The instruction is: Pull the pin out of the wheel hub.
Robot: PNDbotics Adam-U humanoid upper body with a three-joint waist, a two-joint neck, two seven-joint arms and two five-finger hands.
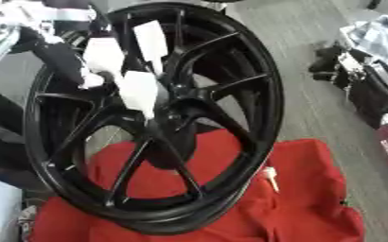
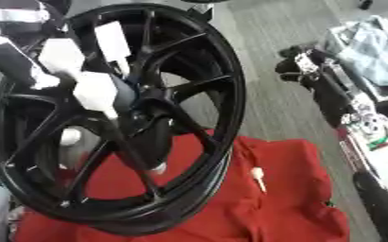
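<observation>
Left hand (image 1: 123,61) comes in from upper left, its dark fingers (image 1: 139,90) at a white hex-headed pin near the centre of the black wheel hub (image 1: 230,80); whether they pinch the pin I cannot tell, though the pin's head is in plain view. Right hand shows at the right edge of both views. The hub stands tilted on its rim on a red cloth (image 1: 313,189) covering the surface. A small pale pointed object (image 2: 258,178) lies on the cloth just beside the rim; identity unclear. Risk, as I judge it: a pull off the pin's axis could tip or roll the unsupported hub off the cloth, or the fingers could slip from the pin
</observation>
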